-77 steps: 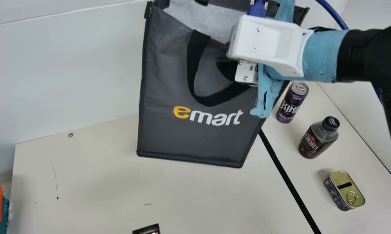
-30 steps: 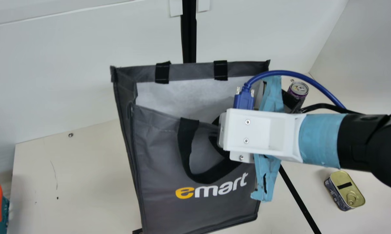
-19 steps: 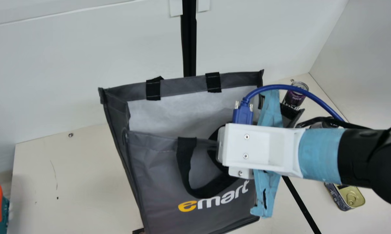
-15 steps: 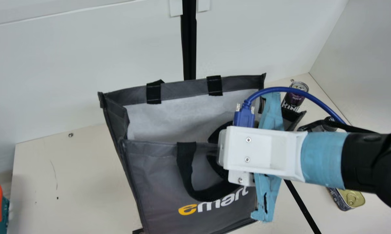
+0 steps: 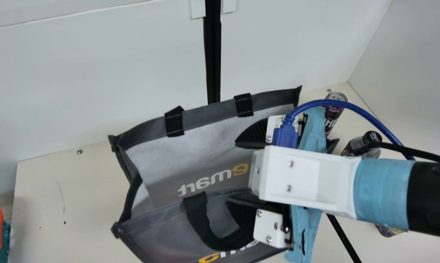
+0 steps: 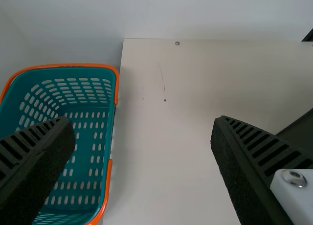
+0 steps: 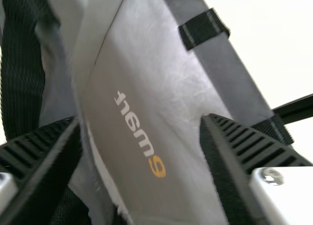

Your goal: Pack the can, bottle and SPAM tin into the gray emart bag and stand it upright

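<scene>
Cream tabletop [image 5: 74, 219], white wall [image 5: 77, 73]; gray emart bag [image 5: 165, 230] gaping at 6 o'clock, main view.
Right gripper [image 5: 234, 171] spread at its mouth; left gripper [image 6: 143, 122] spread too. Bag likely light, floppy: pinch rim [image 5: 143, 129] at its 10 o'clock. Can [image 5: 332, 118], bottle [image 5: 355, 145], 2-3 o'clock off bag: likely slick, grip mid-body. SPAM tin [image 5: 387, 231], 3:30: likely dense, grip sides.

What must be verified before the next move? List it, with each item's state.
1. Mouth of the bag open: ok, front and back rims stand apart.
2. Right end effector open: ok, fingers spread at the bag's mouth.
3. Left end effector open: ok, fingers apart.
4. Bag's base flat on the table: cannot tell, base out of sight.
5. Can and bottle packed: not ok, both outside the bag.
6. SPAM tin in full sight: not ok, mostly behind the right arm.
</scene>
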Robot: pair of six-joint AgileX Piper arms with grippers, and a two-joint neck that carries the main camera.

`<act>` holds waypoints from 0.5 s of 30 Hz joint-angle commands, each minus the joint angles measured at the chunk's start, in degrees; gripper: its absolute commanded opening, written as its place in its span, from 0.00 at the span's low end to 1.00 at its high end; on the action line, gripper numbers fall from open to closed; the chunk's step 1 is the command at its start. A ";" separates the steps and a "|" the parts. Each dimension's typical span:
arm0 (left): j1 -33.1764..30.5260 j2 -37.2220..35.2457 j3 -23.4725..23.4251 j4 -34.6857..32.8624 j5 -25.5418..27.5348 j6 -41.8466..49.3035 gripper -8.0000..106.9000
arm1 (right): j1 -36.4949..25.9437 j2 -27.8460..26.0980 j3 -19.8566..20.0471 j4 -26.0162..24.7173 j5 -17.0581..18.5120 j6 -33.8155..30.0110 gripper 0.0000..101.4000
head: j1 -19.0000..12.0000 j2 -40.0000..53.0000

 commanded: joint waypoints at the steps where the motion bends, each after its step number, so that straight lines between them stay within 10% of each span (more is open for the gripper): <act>1: 0.00 0.00 0.00 0.00 0.00 0.00 0.85 | 0.21 -0.07 -0.41 0.22 -0.04 0.73 0.94 | -1.30 -0.05; 15: 0.00 0.00 0.00 0.00 0.00 0.00 0.85 | -0.42 -0.44 -4.69 2.74 -0.04 6.45 0.94 | -1.30 -0.05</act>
